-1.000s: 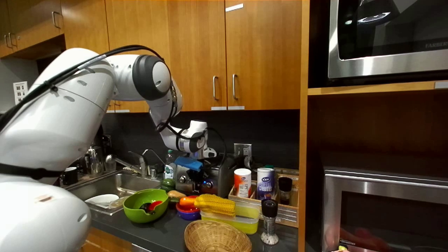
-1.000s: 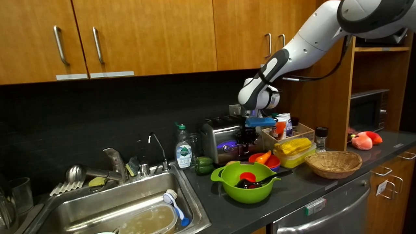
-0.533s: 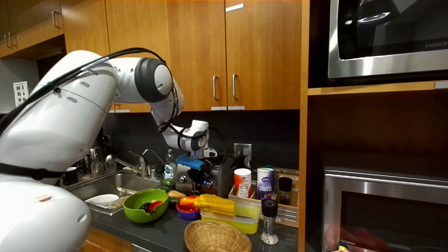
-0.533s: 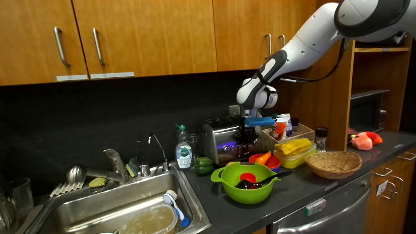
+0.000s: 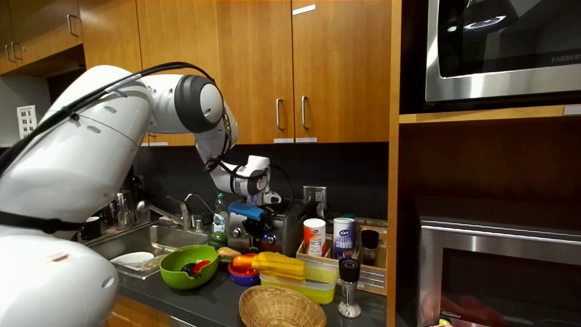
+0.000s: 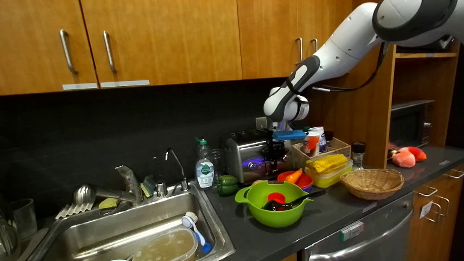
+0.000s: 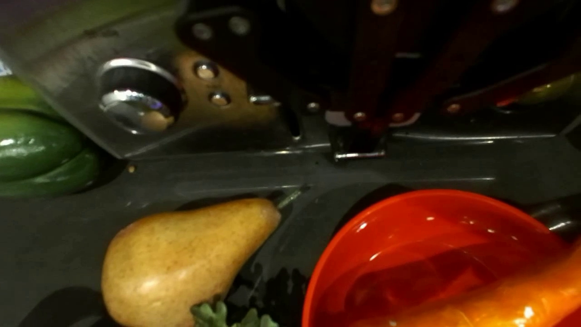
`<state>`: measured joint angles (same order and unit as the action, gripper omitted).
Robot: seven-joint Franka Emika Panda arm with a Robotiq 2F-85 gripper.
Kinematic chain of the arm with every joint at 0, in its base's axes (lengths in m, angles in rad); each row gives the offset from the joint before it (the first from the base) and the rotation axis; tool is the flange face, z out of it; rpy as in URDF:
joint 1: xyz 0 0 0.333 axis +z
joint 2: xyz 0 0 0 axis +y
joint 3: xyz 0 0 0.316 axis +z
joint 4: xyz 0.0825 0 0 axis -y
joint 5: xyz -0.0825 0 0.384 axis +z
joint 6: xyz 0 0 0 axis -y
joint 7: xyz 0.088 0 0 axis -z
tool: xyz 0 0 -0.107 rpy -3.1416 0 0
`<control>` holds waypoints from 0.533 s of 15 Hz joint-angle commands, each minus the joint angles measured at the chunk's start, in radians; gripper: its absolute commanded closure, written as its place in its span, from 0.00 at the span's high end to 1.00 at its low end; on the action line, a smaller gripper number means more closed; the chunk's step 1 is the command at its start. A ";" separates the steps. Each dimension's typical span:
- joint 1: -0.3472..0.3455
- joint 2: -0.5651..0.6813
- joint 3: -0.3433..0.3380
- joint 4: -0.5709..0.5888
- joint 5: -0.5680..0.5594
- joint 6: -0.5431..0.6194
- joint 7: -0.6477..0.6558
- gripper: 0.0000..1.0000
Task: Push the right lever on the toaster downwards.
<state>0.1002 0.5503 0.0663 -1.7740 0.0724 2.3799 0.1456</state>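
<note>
Black claw [image 7: 373,123] — pressed together — hangs in front of the metal toaster [image 6: 251,149] (contact unclear).

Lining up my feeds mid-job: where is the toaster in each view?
In an exterior view: toaster below and slightly left of centre.
In an exterior view: toaster slightly below and right of centre.
Wrist view: toaster across the top, partly hidden.
Shared landmark: green bell pepper, near the toaster's picture-left end in all three.
</note>
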 commanded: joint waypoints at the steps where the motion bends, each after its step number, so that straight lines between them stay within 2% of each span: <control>1: 0.028 0.016 -0.022 -0.074 -0.051 0.091 -0.003 0.00; 8: 0.061 -0.081 -0.030 -0.231 -0.149 0.242 0.006 0.00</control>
<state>0.1327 0.4940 0.0548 -1.8991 -0.0409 2.5534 0.1457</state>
